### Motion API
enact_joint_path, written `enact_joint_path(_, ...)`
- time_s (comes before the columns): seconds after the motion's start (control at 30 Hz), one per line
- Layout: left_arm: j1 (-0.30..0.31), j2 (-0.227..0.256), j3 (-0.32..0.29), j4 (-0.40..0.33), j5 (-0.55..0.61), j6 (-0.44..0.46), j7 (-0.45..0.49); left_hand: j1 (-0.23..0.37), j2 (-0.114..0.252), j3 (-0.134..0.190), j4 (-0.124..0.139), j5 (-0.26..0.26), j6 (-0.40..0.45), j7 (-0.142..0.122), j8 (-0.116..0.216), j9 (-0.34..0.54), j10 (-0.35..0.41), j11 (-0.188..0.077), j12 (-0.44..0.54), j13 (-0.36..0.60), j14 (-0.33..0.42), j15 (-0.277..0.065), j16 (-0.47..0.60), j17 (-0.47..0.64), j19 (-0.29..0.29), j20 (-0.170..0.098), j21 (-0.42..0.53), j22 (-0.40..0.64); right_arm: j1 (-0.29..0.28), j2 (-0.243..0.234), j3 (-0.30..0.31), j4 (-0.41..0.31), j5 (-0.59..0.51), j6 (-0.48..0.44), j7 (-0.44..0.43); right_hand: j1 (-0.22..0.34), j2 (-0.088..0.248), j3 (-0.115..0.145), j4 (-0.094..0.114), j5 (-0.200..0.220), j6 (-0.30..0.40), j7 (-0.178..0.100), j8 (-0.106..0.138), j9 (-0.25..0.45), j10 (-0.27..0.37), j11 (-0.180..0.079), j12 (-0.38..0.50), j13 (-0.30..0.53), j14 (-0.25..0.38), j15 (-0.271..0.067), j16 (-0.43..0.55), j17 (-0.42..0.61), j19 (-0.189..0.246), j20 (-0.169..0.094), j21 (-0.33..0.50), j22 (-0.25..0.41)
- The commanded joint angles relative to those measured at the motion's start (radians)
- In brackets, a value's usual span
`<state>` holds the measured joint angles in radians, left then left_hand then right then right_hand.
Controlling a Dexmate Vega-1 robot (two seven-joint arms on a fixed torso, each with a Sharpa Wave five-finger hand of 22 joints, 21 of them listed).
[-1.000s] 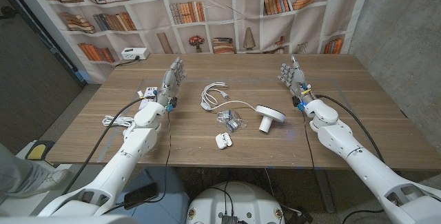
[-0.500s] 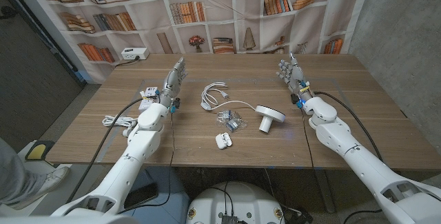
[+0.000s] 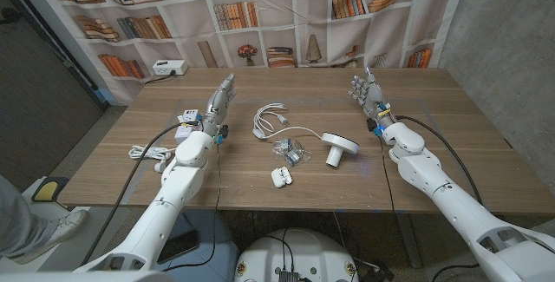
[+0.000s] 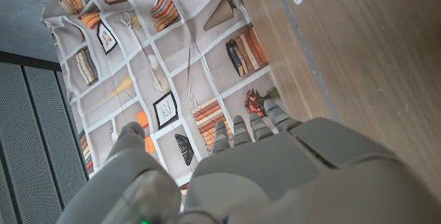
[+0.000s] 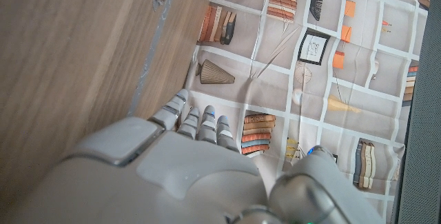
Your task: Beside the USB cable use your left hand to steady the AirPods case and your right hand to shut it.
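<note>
The table [image 3: 451, 134] is brown wood with a visible grain. On it lie a white USB cable [image 3: 269, 119], a white AirPods case [image 3: 280, 176] and a white round stand [image 3: 339, 147]. Both the left hand [image 3: 218, 101] and right hand [image 3: 368, 96] are pale grey. The far backdrop [image 3: 286, 13] is printed with white bookshelves and orange-brown books.

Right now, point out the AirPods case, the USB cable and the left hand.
AirPods case [image 3: 280, 176]: head view, on its white body.
USB cable [image 3: 269, 118]: head view, on the coiled white loops.
left hand [image 3: 218, 101]: head view, on the hand's middle.
</note>
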<state>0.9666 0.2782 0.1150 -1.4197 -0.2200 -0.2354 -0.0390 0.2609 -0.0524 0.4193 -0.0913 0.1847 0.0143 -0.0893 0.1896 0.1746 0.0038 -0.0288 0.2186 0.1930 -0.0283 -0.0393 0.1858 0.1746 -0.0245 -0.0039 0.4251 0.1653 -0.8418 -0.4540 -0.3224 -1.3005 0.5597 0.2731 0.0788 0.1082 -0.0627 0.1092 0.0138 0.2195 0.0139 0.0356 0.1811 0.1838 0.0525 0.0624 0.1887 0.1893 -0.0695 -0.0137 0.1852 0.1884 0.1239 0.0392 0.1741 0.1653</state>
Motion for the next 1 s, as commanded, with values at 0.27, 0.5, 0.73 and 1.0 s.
enact_joint_path(0.27, 0.053, 0.007, -0.005, -0.058, 0.07, -0.017, 0.057, 0.014, 0.0, 0.003, -0.01, 0.0, 0.005, 0.001, 0.0, 0.002, 0.018, -0.005, 0.009, 0.004, 0.011, -0.005, 0.008, 0.001, 0.006, -0.005, -0.011, 0.003, -0.04, -0.018, 0.01, -0.063, -0.009, -0.022, -0.03, 0.013, 0.002, 0.002, -0.01, 0.003, -0.018, 0.008, 0.004, 0.004, -0.015, -0.002, 0.001, 0.002, -0.013, -0.002, 0.003, 0.004, -0.01, -0.003, 0.005, 0.004)
enact_joint_path(0.5, 0.058, 0.03, 0.015, -0.056, 0.082, -0.037, 0.035, 0.018, 0.001, 0.004, -0.014, 0.0, 0.004, -0.001, -0.001, 0.002, 0.023, -0.01, 0.009, 0.004, 0.01, -0.007, 0.006, 0.001, 0.009, -0.005, -0.016, 0.003, -0.043, -0.012, 0.006, -0.053, -0.016, -0.012, -0.033, 0.016, 0.003, 0.002, -0.012, 0.002, -0.024, 0.008, 0.004, 0.004, -0.019, 0.004, 0.001, 0.002, -0.019, 0.002, 0.002, 0.004, -0.012, -0.002, 0.006, 0.004)
enact_joint_path(0.73, 0.063, 0.051, 0.047, -0.064, 0.192, -0.069, 0.125, 0.024, 0.003, 0.005, -0.019, -0.001, -0.005, -0.001, -0.005, 0.002, 0.033, -0.006, 0.012, 0.004, 0.003, -0.006, 0.002, 0.001, 0.007, 0.001, -0.025, 0.003, -0.043, -0.016, 0.005, -0.055, -0.018, -0.019, -0.03, 0.021, 0.005, 0.001, -0.017, 0.001, -0.075, 0.004, -0.008, 0.004, -0.03, 0.006, 0.0, 0.003, -0.03, 0.009, 0.002, 0.004, -0.029, 0.001, 0.006, 0.004)
enact_joint_path(1.0, 0.071, 0.042, 0.043, -0.068, 0.127, -0.057, 0.111, 0.025, 0.003, 0.004, -0.021, -0.001, -0.007, -0.003, -0.006, 0.002, 0.034, -0.006, 0.012, 0.004, 0.003, -0.009, 0.002, 0.001, 0.009, 0.001, -0.028, 0.003, -0.077, -0.024, 0.018, -0.118, -0.011, -0.042, -0.066, 0.022, 0.005, 0.0, -0.019, 0.0, -0.085, 0.008, -0.005, 0.004, -0.034, 0.014, 0.001, 0.003, -0.039, 0.012, 0.001, 0.004, -0.039, 0.002, 0.005, 0.004)
